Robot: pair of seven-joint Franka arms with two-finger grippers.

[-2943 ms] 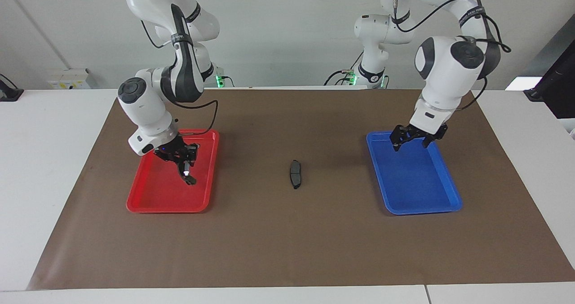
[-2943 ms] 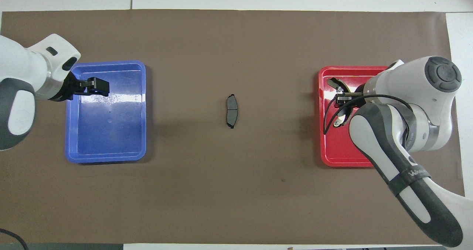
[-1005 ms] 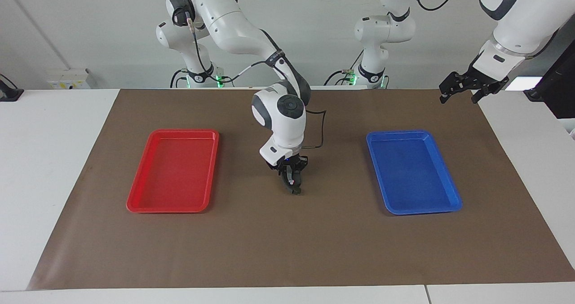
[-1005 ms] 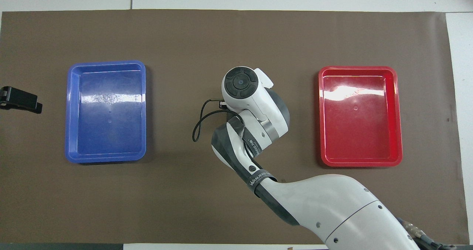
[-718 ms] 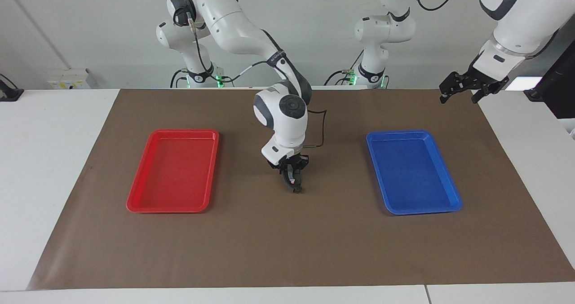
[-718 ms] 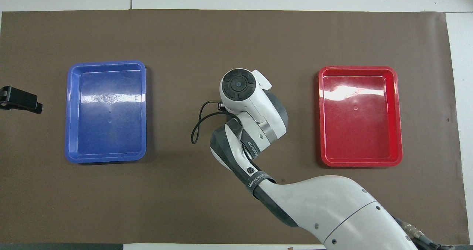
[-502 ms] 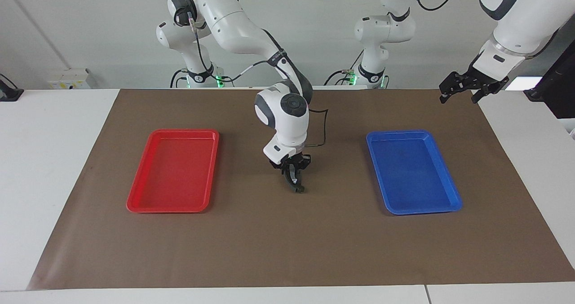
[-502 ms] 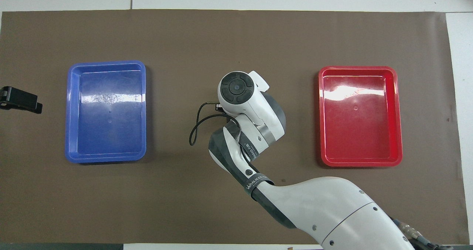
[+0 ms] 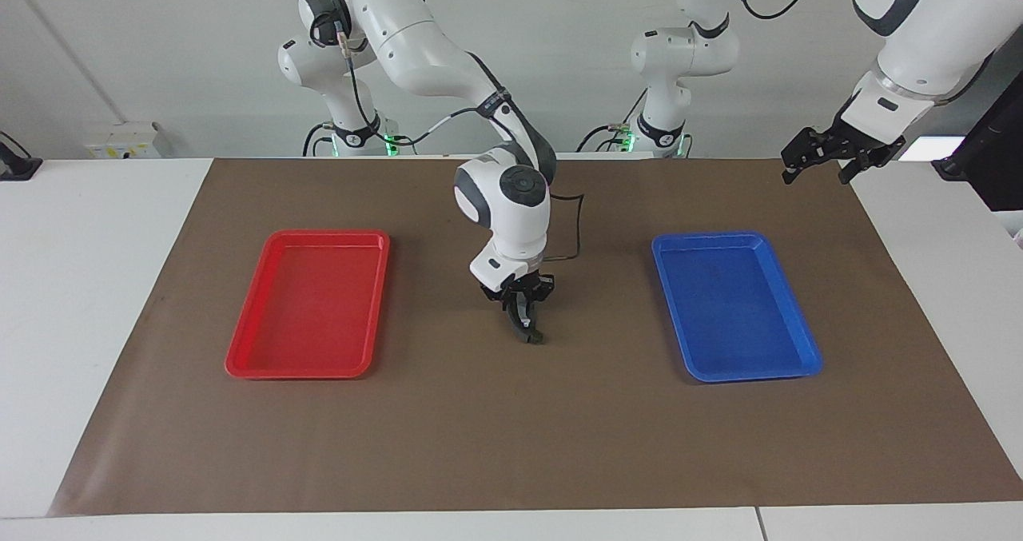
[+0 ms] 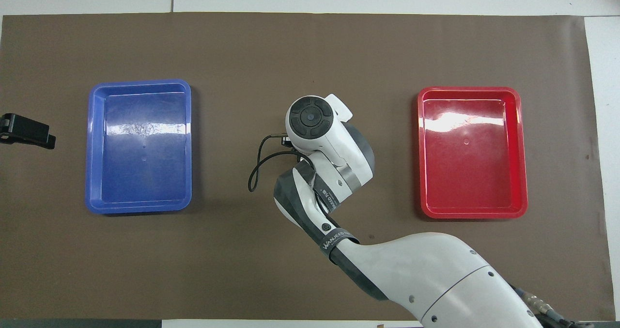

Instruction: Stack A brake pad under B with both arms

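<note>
My right gripper [image 9: 523,321] is low over the middle of the brown mat [image 9: 511,429], fingers pointing down. It is starting to open around B, the dark arched brake shoe [image 9: 531,334], whose lower end is at the mat. The A brake pad is hidden under the gripper and shoe. In the overhead view the right arm's wrist [image 10: 319,134] covers both pieces. My left gripper [image 9: 815,175] is open and empty, raised high over the mat's edge at the left arm's end of the table. Only its black tip [image 10: 29,133] shows in the overhead view.
A red tray [image 9: 296,375] lies on the mat toward the right arm's end, also in the overhead view [image 10: 470,89]. A blue tray [image 9: 751,377] lies toward the left arm's end, also in the overhead view [image 10: 140,82]. Two smaller white arms stand at the back.
The right gripper carried the shoe from the red tray to the mat's middle, then edged slightly toward the left arm's end. The left gripper rose from the blue tray and now holds still.
</note>
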